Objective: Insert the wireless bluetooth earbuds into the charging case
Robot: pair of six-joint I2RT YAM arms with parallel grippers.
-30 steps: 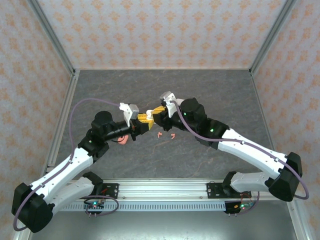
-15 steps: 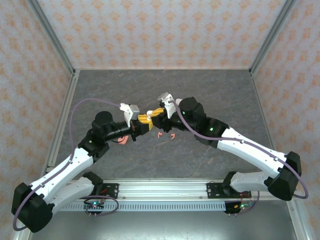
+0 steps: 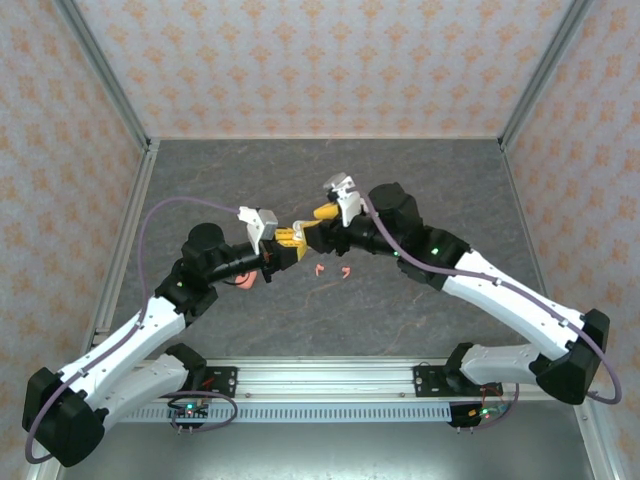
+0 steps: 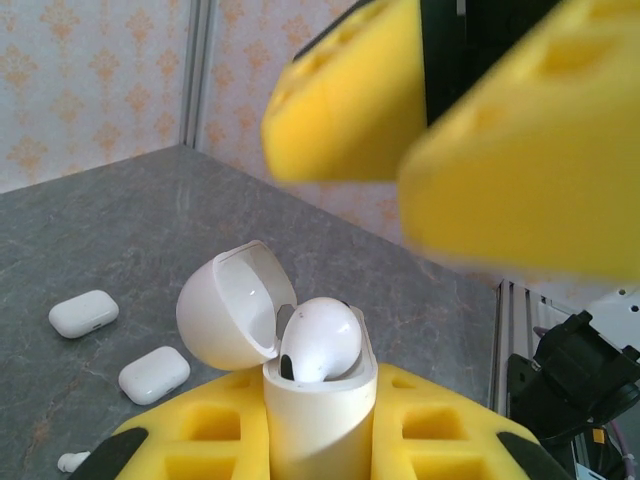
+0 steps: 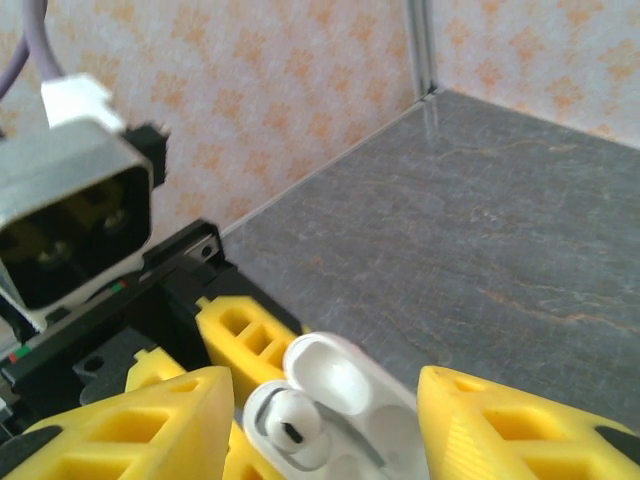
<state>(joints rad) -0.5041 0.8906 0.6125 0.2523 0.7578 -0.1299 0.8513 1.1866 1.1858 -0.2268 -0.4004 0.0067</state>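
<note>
One white earbud (image 4: 320, 340) sits head-up in the open charging case (image 4: 318, 415), whose lid (image 4: 235, 310) is swung back to the left. The left end effector (image 3: 284, 240) is clamped tight on that case, just as it was a second ago, and holds it upright above the table (image 3: 420, 180).

To its right, the right end effector (image 3: 316, 224) has changed. Its yellow fingers (image 5: 130, 425) were nearly closed over the case a second ago; now they are spread apart and drawn slightly back, gripping nothing. That looks like a release, so this earbud seems delivered, though it rides high and may need pressing down. The case's second slot is empty.

Two closed white cases (image 4: 84, 313) lie on the table, their contents hidden. Two coral earbuds (image 3: 320, 269) lie loose just below the end effectors.
</note>
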